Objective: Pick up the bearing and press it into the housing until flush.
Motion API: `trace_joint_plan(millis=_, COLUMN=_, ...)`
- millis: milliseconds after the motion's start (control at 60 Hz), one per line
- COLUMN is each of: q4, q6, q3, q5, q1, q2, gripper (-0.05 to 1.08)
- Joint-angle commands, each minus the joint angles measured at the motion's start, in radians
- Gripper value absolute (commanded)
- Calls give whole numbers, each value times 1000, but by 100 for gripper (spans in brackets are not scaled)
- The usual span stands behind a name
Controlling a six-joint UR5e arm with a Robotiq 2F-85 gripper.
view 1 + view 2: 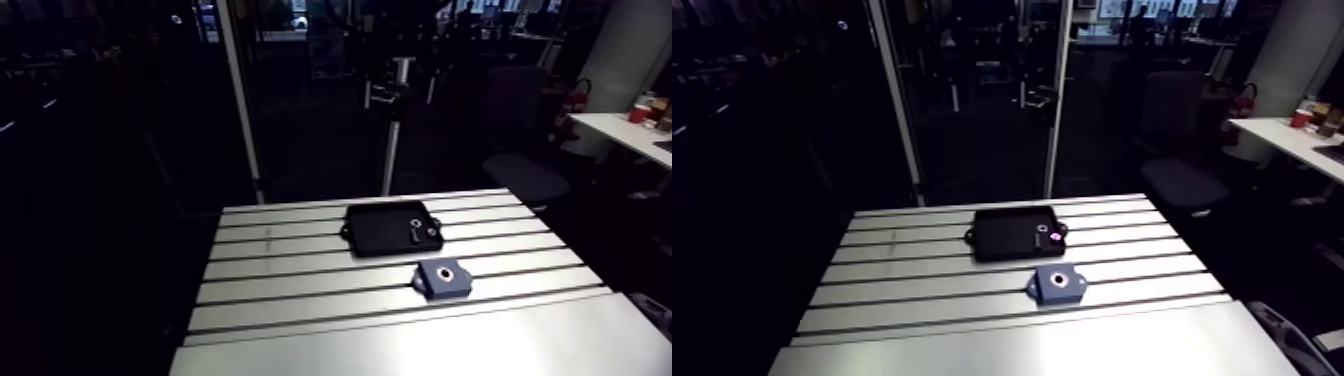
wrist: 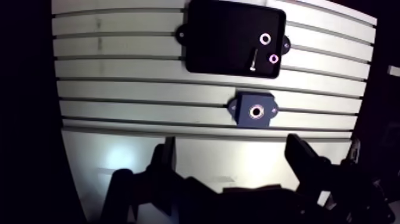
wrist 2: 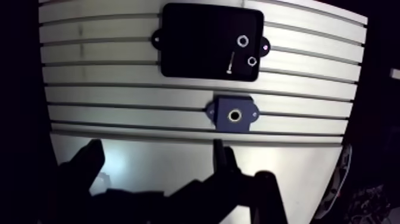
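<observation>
We note a slotted aluminium table (image 1: 300, 292) with a black tray (image 2: 217, 36) lying on its far middle part, the long side running left to right, with a small tab on each short end. Three small parts sit in the right half of the tray. There are two pale rings, a far ring (image 2: 265, 38) and a near ring (image 2: 273, 59), apart from each other, the near one just beside the right tab. A thin pin (image 2: 253, 60) lies left of the near ring, pointing near to far. We cannot tell whether the bearing is one of these rings, as both are too small to read. The housing (image 1: 443, 280), a blue-grey block with an ear on each side, rests flat on the table, nearer than the tray and a little to the right. It is apart from the tray, with a table slot between them. Its round bore (image 2: 257, 112) faces up and shows a light rim around a dark centre. In the wrist view the gripper (image 2: 233, 150) hangs over the smooth near strip of the table, on the near side of the housing and well apart from both housing and tray. Its two dark fingers (image 2: 165, 161) are spread wide, with bare table top showing between them. The housing lies ahead of the gap, nearer the right finger than the left. A soft glare marks the table beside the left finger. The arm view shows only the table, tray and housing, and we cannot make out the gripper there.
</observation>
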Motion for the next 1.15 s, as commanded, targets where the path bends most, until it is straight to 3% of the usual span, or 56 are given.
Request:
trace_joint_plan(millis=17, q4=41, q6=57, q3=-72, q5=-3, q1=57, q2=0, gripper=0)
trace_joint_plan(millis=250, q4=41, q6=57, q3=-67, q5=-21, q1=54, q2=-1, gripper=0)
trace_joint_plan(millis=1150, q4=38, q6=57, q3=-45, q5=-6, q1=59, q2=0, gripper=0)
